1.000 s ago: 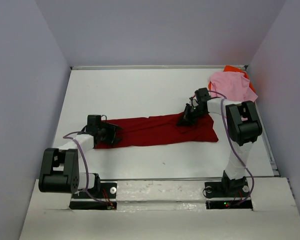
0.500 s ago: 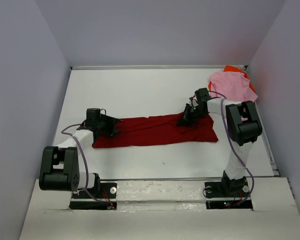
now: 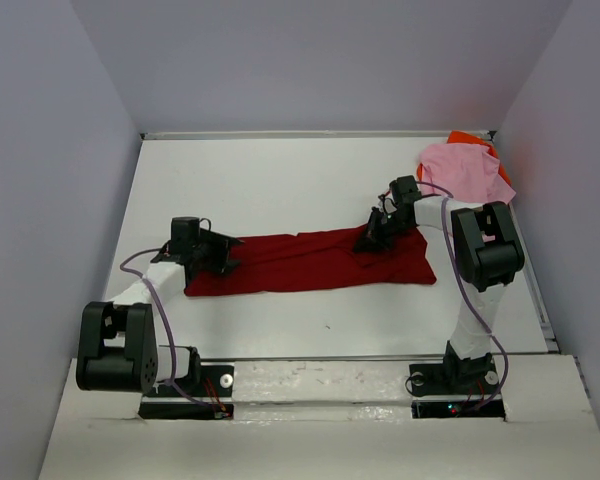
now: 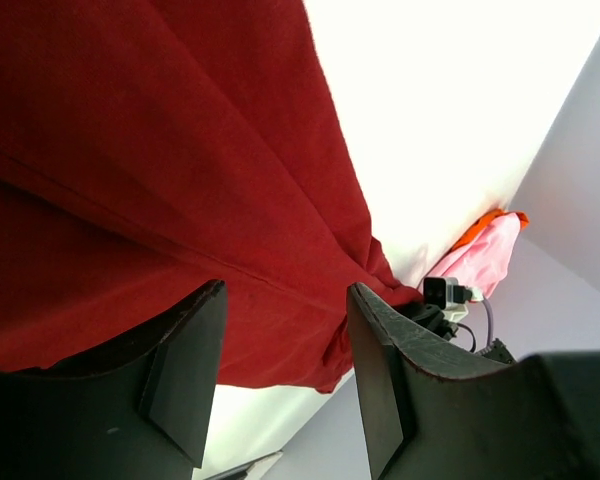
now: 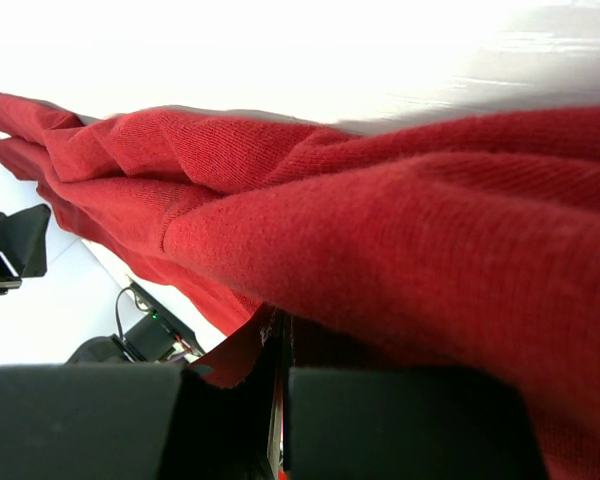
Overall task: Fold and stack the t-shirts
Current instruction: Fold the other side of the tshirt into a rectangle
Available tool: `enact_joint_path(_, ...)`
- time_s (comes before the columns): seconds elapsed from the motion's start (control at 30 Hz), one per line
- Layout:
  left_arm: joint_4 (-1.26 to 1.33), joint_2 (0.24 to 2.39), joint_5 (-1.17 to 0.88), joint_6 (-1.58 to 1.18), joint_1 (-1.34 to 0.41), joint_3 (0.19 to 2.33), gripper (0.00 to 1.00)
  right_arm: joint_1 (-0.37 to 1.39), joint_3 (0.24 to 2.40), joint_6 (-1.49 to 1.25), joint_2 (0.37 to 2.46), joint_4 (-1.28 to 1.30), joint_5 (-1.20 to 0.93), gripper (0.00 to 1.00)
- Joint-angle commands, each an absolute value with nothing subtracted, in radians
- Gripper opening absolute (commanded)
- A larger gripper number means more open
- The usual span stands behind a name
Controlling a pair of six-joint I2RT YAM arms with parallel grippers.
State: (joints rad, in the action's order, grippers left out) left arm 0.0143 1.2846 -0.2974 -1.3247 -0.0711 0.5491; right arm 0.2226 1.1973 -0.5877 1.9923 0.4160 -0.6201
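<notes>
The dark red t-shirt (image 3: 310,262) lies as a long folded band across the middle of the table (image 3: 280,180). My left gripper (image 3: 228,252) hovers over its left end, jaws open, with nothing between them; in the left wrist view the red cloth (image 4: 160,150) fills the space beyond the gripper (image 4: 285,295). My right gripper (image 3: 366,243) is shut on the middle of the shirt's width near its right end, with red cloth (image 5: 380,220) pinched in the gripper (image 5: 283,340). The light pink t-shirt (image 3: 463,168) lies bunched in the back right corner over the bright orange t-shirt (image 3: 468,139).
Grey walls close in the table on the left, back and right. A raised white ledge (image 3: 320,375) at the near edge carries both arm bases. The pink shirt (image 4: 480,258) and orange shirt (image 4: 495,217) show beyond the red shirt in the left wrist view.
My left gripper has moved a little away from the near edge, across the shirt's left end, staying open. The right gripper and the shirt's right end have not moved.
</notes>
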Motion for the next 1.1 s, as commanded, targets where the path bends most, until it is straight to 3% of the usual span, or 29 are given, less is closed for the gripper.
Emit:
enact_joint_path(0.0,-0.029,1.264,-0.29,-1.331,-0.075,0.532,0.6,0.236,1.2,-0.552,2.037,0.422,-0.558,0.0)
enact_joint_path(0.7,0.054,1.402,-0.279,-1.33,-0.074,0.515,0.59,0.236,1.187,-0.548,2.022,0.428,-0.551,0.0)
enact_joint_path(1.07,0.253,1.511,-0.265,-1.328,-0.023,0.546,0.59,0.227,1.151,-0.545,1.988,0.428,-0.563,0.0)
